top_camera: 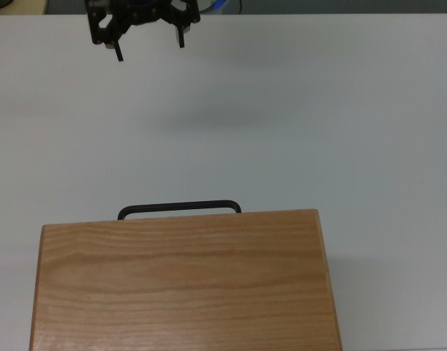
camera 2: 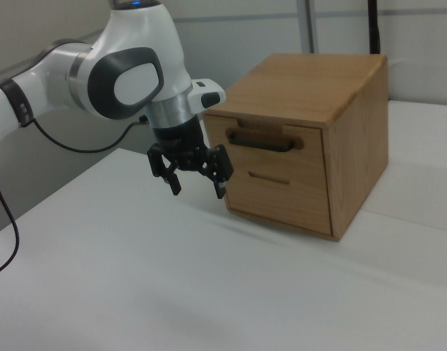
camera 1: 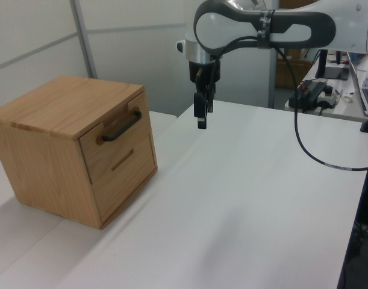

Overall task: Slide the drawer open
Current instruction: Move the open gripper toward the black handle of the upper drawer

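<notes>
The black two-finger gripper [camera 2: 197, 185] hangs with fingers apart, well clear of the closed light wooden drawer [camera 2: 271, 150] with black bar handle; a misaligned approach risks missing the handle and shoving the wood-grain cabinet [camera 1: 63, 108].

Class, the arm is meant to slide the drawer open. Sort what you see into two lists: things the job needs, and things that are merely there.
Needed for the job:
- drawer, shut, in the wooden cabinet
- black bar handle
- gripper, open, apart from the handle

Merely there:
- white table
- black cable
- lower drawer front
</notes>
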Motion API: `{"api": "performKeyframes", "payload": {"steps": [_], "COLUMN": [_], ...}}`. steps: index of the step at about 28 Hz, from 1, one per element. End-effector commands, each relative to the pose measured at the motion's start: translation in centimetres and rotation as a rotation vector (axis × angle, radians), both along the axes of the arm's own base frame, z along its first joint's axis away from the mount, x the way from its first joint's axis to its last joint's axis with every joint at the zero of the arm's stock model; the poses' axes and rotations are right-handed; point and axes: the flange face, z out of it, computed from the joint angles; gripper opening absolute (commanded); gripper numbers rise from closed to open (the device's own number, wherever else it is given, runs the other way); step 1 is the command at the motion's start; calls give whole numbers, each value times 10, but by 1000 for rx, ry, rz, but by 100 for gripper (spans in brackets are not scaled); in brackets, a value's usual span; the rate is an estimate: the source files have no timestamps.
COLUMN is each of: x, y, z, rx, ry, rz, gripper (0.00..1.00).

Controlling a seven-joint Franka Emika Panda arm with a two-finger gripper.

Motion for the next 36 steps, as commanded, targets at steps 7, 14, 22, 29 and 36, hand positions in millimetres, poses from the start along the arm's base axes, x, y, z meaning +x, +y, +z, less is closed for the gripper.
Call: {"api": "performKeyframes", "payload": {"steps": [7, 14, 22, 29, 36], "x": [-3, 10, 25, 55, 77], "y": [4, 10, 25, 47, 50], "z": [-9, -23, -46, -73, -87], "rx": [53, 65, 63, 36, 32], "ry": [66, 49, 53, -39, -141], "rz": [-141, -255, -277, -246, -266], "gripper": [100, 100, 100, 95, 95]}}
